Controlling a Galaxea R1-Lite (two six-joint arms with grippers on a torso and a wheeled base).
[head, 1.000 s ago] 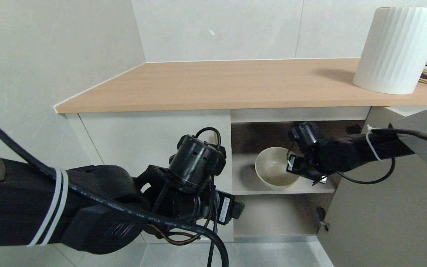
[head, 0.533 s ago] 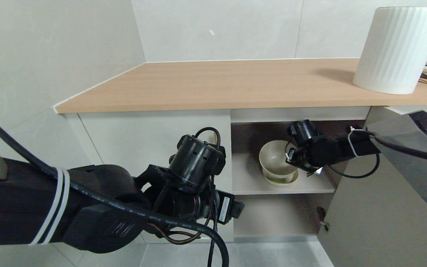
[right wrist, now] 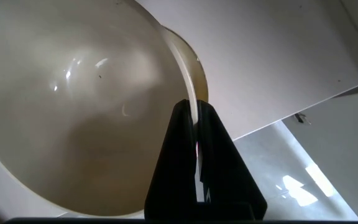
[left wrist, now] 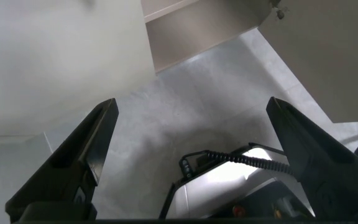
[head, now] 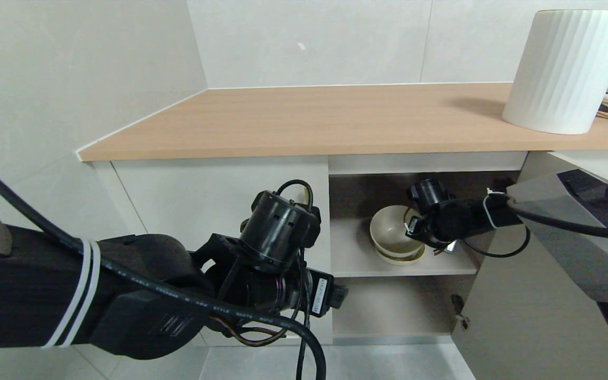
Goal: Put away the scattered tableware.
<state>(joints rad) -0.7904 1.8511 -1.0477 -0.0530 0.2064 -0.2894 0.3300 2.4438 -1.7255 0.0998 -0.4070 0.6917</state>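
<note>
Item, placing step: I have the bowl [head: 390,232] tilted over a plate [head: 398,259] on the cabinet shelf [head: 351,258] at my 1 o'clock, right gripper [head: 414,230] clamped on its 3 o'clock rim, left gripper [left wrist: 191,134] spread wide and empty; next, I judge, level, release, withdraw.

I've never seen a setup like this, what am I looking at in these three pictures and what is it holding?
This is a two-armed robot. The wide picture comes from a camera on its head; the other two from cameras on its wrists. The right gripper is shut on the rim of a beige ceramic bowl, tilted above a yellowish dish on the open cabinet's shelf. The left gripper hangs open, empty, over the grey floor. A white ribbed cylinder stands on the wooden countertop.
</note>
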